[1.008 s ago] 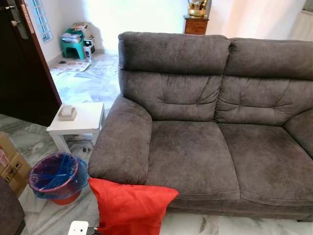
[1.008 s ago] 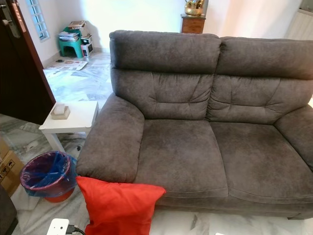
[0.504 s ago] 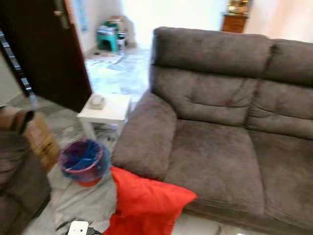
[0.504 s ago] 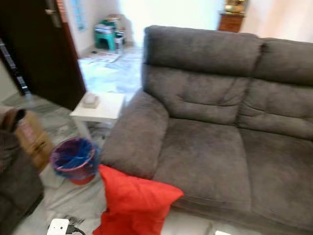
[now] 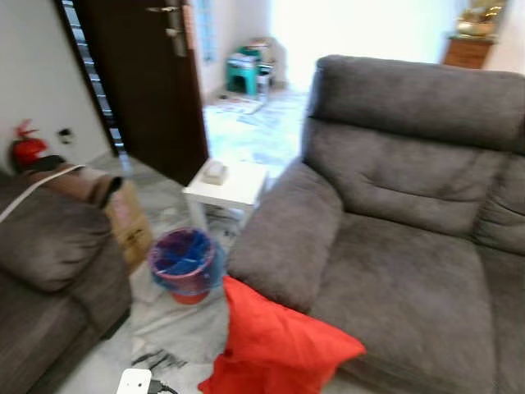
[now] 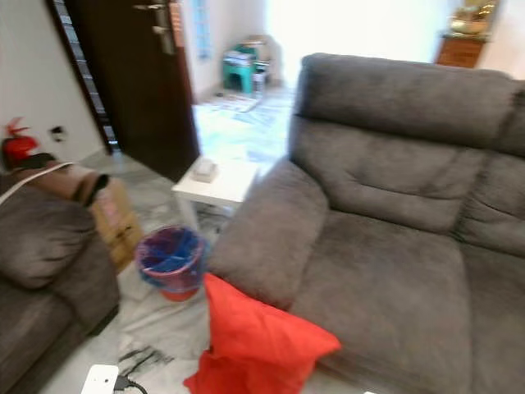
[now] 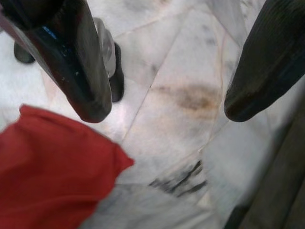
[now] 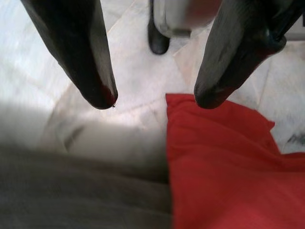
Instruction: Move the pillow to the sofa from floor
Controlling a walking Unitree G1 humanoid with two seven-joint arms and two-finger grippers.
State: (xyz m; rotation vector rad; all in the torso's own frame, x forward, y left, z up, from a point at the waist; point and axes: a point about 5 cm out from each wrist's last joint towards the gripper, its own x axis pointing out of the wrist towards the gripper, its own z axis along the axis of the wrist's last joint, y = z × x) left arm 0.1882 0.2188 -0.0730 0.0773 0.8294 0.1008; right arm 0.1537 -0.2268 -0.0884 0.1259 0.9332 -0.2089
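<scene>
**Desk:** Where is the pillow from where you sit?

**Me:** I see the red pillow (image 5: pixel 275 349) on the marble floor (image 5: pixel 176 332), propped up against the front of the grey sofa (image 5: pixel 394 246), right below the sofa's armrest (image 5: pixel 287 234) on my left side. One corner of it points toward the seat cushion. Nothing lies on the seat itself.

**Desk:** And the grippers?

**Me:** Both hang low over the floor. On the left wrist camera I see the left gripper (image 7: pixel 164 107) with its two black fingers spread wide apart and nothing between them, only pale tile, with a corner of the pillow just beside one fingertip. On the right wrist camera the right gripper (image 8: pixel 155 98) is likewise parted and holds nothing; the pillow's edge lies under one finger, and I cannot tell if that finger touches it. Grey upholstery blurs one edge of that picture.

**Desk:** What else is around?

**Me:** A small white bench (image 5: pixel 225 185) stands beside the armrest with a little box (image 5: pixel 215 171) on it. Near its foot sits a red bin with a blue liner (image 5: pixel 184 264). A second grey sofa (image 5: pixel 49 279) fills my left side, with a cardboard box (image 5: pixel 127 222) behind it and a dark door (image 5: pixel 152 82) beyond. The white thing close to me is part of my own left arm, with its cable. The head pictures are a bit blurred.
</scene>
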